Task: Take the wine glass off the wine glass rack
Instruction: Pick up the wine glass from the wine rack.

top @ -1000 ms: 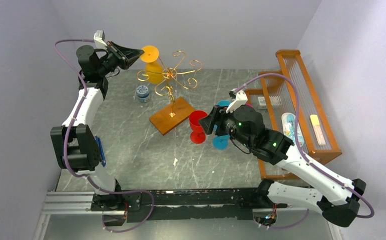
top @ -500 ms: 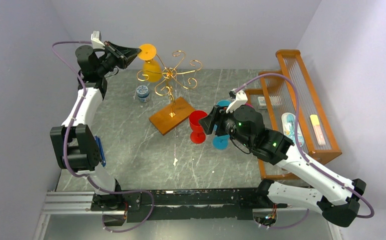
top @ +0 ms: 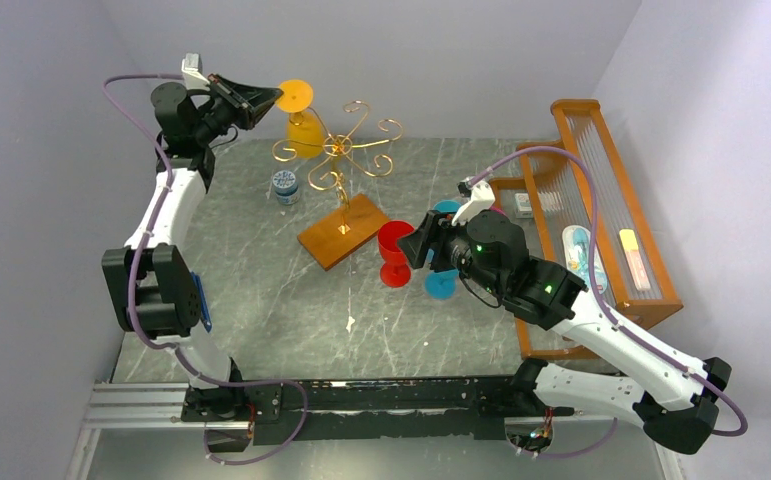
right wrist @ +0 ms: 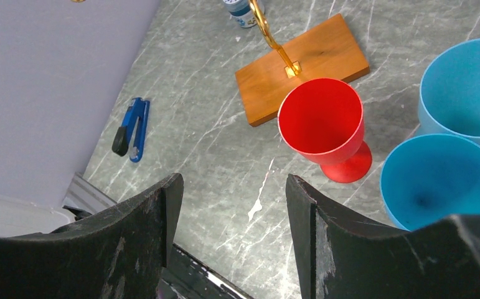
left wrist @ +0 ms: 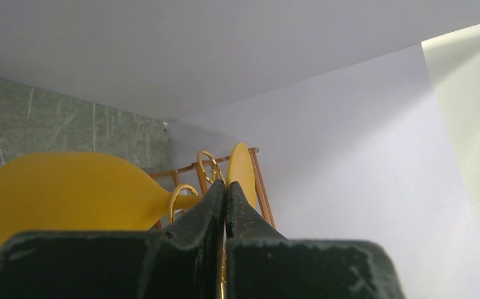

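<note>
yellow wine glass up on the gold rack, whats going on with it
The left gripper is shut on the foot of the yellow wine glass, which hangs bowl-down at a scroll arm of the wine glass rack. It does not look free of the wire yet. The right gripper is open and holds nothing, poised above the table by a red glass.

Bright even light w/ soft shadows

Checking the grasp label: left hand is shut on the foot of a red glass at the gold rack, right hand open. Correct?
No: the glass in the left hand is yellow, not red; the top view shows it. Rest holds: shut on its foot at the gold rack, right hand open.
</note>
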Controlling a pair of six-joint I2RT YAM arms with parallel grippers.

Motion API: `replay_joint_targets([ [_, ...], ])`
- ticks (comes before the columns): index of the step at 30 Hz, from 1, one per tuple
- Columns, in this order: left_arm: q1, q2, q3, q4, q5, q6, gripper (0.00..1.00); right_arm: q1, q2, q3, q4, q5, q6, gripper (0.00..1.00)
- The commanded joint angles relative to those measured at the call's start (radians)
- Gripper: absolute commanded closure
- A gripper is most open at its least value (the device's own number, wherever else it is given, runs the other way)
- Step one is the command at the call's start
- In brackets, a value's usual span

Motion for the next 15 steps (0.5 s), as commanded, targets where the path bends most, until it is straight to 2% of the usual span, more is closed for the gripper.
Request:
replay_joint_targets([
  [1,-0.016,0.028,0.057,0.003,0.007,0.018,0.95,-0.003,0.005,-0.002,0.005,0.005,0.001,0.35],
  [8,-0.052,0.031,0.071,-0.018,-0.002,0.039,0.95,-0.003,-0.006,0.003,-0.006,0.02,-0.004,0.35],
  [12,-0.054,0.056,0.143,-0.125,0.042,0.134,0.95,-0.003,-0.015,0.004,-0.011,0.022,-0.004,0.35],
  [15,-0.056,0.04,0.125,-0.11,0.061,0.143,0.95,-0.003,-0.019,0.001,-0.016,0.025,-0.003,0.34],
])
